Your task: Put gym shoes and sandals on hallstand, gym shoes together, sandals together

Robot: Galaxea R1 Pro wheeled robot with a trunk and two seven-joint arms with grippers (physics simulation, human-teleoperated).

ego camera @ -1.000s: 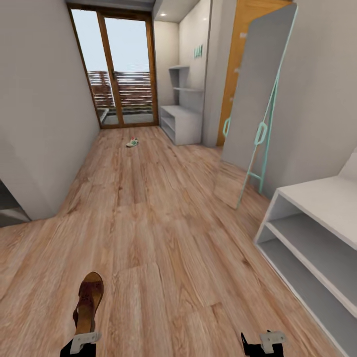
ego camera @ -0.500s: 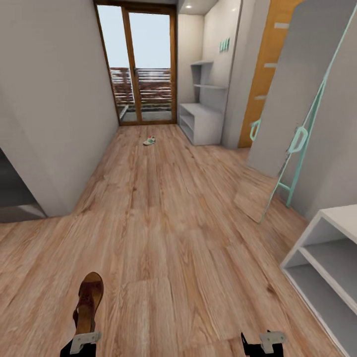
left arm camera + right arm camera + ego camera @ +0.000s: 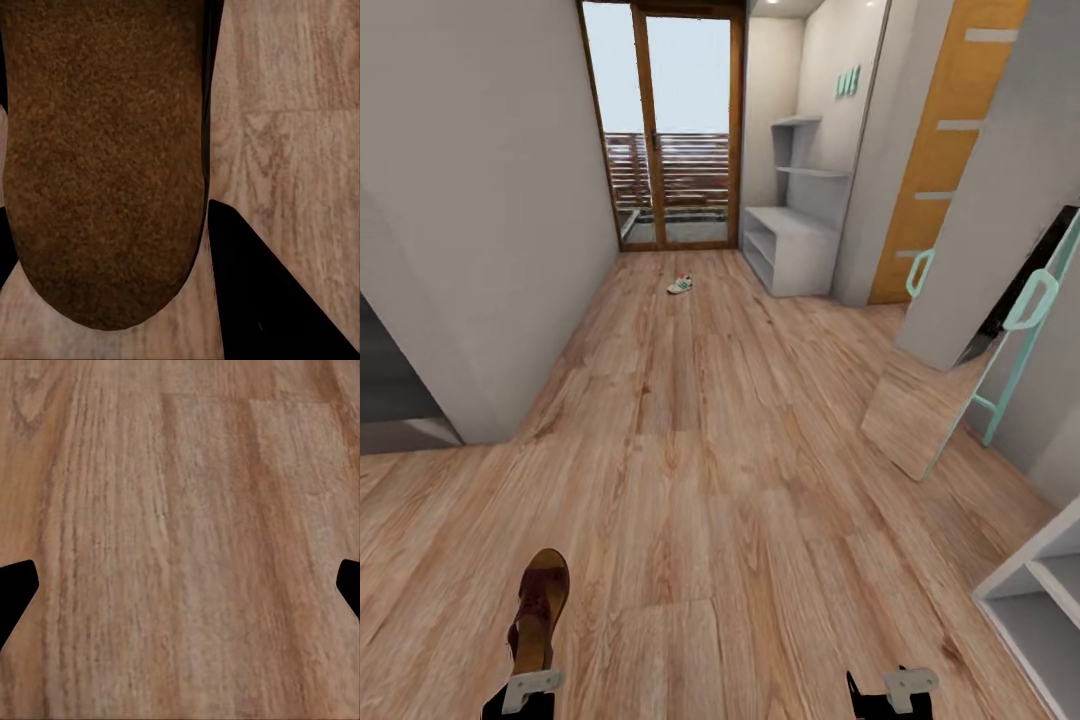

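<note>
My left gripper (image 3: 525, 692) is shut on a dark-brown sandal (image 3: 540, 603), which sticks out forward above the corridor floor (image 3: 700, 470). In the left wrist view the sandal's brown sole (image 3: 105, 157) lies against a dark finger (image 3: 259, 300). Far down the corridor a white gym shoe (image 3: 680, 284) with teal and red accents lies alone on the planks. The hallstand (image 3: 792, 248), a pale-grey bench with stepped shelves and mint letters (image 3: 847, 82) above, stands just right of that shoe. Low at the right, my right gripper (image 3: 890, 692) (image 3: 180, 585) is open over bare floor.
A tall mirror with a mint frame (image 3: 1000, 300) leans on the right wall. A white open rack (image 3: 1040, 600) juts in at the near right. A grey wall corner (image 3: 470, 300) narrows the left side. Glass doors (image 3: 670, 130) close the corridor's far end.
The whole view has shifted: door, hallstand and far shoe slid rightward in the picture and the near white rack mostly left it. The sandal stays held in my left gripper.
</note>
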